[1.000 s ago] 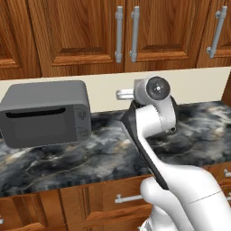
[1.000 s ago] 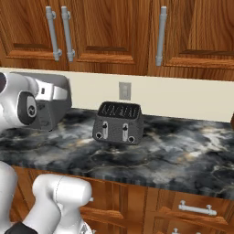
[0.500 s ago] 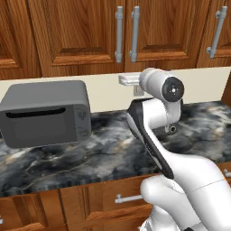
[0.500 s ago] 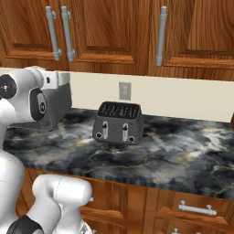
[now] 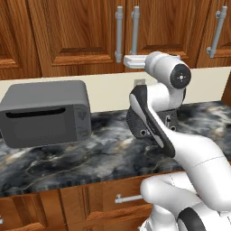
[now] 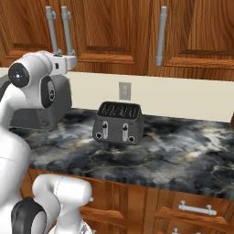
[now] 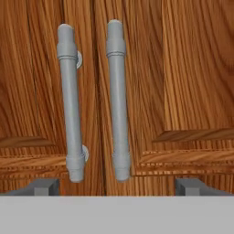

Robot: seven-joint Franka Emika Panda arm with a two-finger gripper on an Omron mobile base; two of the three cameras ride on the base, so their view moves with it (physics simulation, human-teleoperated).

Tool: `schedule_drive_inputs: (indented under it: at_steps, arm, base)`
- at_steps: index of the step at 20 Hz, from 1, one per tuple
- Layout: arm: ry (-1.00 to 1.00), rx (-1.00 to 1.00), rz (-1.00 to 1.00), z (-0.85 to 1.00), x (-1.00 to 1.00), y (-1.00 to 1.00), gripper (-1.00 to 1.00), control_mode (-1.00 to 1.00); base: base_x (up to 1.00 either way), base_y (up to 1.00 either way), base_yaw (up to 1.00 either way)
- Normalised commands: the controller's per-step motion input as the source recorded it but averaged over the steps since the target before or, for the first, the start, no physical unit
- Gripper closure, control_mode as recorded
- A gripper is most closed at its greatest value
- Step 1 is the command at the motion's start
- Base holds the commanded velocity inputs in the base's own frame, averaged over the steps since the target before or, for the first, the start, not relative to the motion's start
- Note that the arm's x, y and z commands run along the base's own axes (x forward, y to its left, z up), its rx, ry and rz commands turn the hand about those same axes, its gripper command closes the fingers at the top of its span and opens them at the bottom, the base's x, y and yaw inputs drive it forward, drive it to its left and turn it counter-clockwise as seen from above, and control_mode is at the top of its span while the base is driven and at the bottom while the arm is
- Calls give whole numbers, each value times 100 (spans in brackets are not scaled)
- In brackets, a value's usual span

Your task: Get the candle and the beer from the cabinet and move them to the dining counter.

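The jaws stand fully spread and hold nothing, the gripper (image 7: 117, 186) raised before the closed cabinet (image 7: 183, 82), its tips apart at 7 and 5 o'clock beneath two upright silver bar handles (image 7: 116, 100) flanking the door seam. Open air lies between tips and the grained reddish wood. Below, a veined marble bench (image 5: 108, 153) carries a grey microwave (image 5: 45, 113) and a dark toaster (image 6: 118, 122).

No readable text, labels, brands or numbers anywhere, toaster (image 6: 119, 122) dials unmarked, microwave (image 5: 45, 113) front blank
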Motion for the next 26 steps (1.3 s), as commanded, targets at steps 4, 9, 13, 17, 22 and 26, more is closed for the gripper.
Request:
schedule_drive_inputs:
  at_steps: [4,9,13,17,22,26]
  arm:
    - [-2,0,-1,-1,54,1,-100,-100]
    - [-15,0,0,0,39,0,-100,-100]
    - [-11,0,0,0,35,9,-100,-100]
    - [-8,0,0,0,32,10,-100,-100]
    - [-1,0,0,0,34,7,-100,-100]
    - [0,0,-1,1,32,0,-100,-100]
  base:
    - [0,0,0]
    - [0,0,0]
    - [0,0,0]
    - [0,0,0]
    - [0,0,0]
    - [0,0,0]
